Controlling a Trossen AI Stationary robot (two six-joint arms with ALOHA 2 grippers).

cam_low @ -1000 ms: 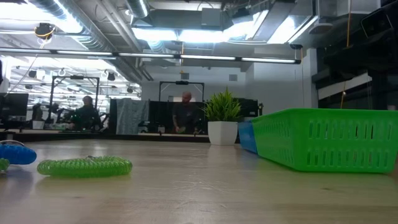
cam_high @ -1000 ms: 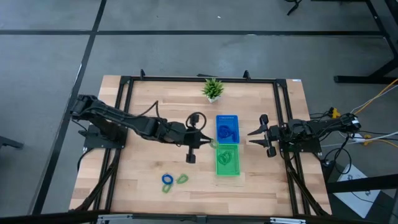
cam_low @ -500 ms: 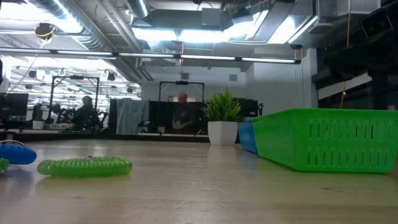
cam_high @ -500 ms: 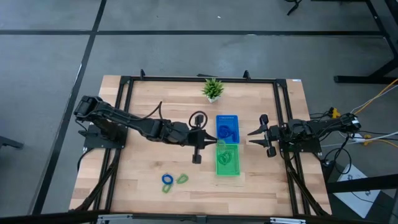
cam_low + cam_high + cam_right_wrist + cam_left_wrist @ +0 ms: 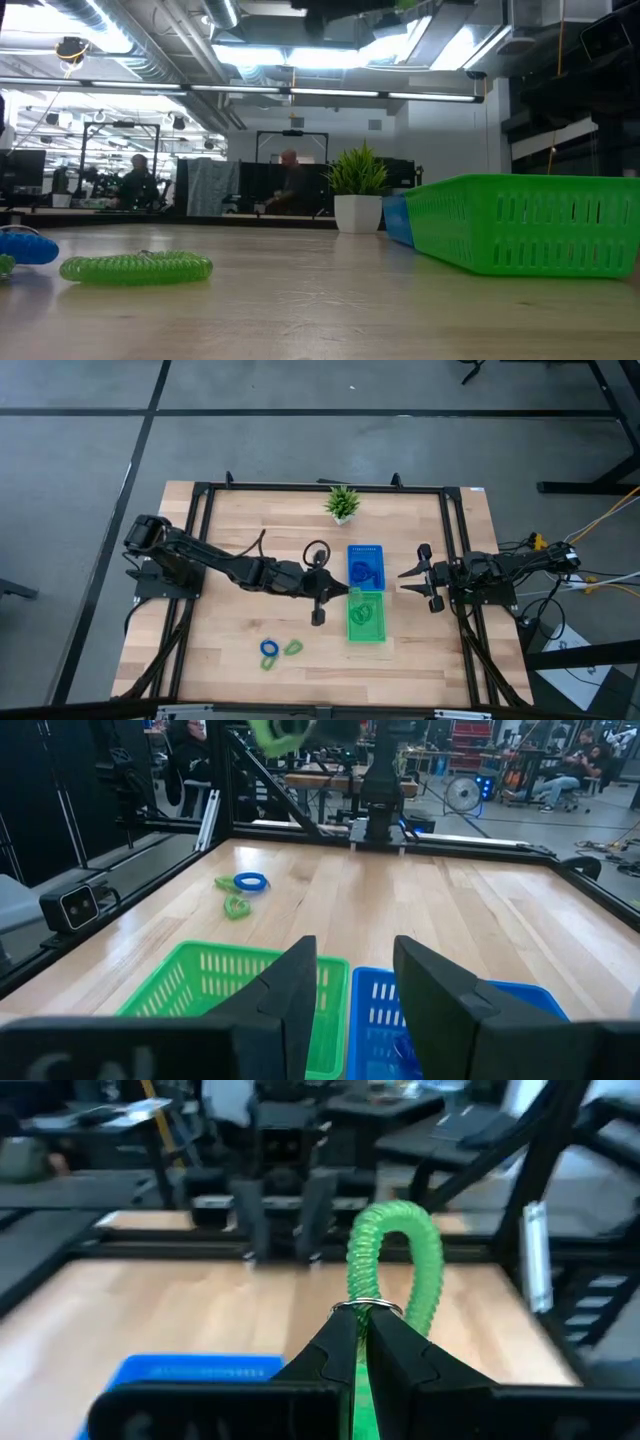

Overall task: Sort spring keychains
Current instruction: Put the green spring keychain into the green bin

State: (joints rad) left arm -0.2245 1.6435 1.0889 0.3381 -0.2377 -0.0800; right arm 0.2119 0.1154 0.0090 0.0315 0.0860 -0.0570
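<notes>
Spring keychains are split three ways on the wooden table (image 5: 240, 530): the left gripper (image 5: 362, 1330) pinches a green keychain (image 5: 395, 1265) by its metal ring, fingers pressed together on it, held in the air just beside the green tray (image 5: 366, 618). More lie coiled inside that tray and the blue tray (image 5: 365, 566) touching it. A blue keychain (image 5: 268, 650) and two green ones (image 5: 292, 648) lie on the bare wood, well apart from the trays. The right gripper (image 5: 420, 576) waits past the trays, fingers spread. A potted plant (image 5: 342, 503) stands at the far edge. The low view shows people at desks in the workshop beyond.
</notes>
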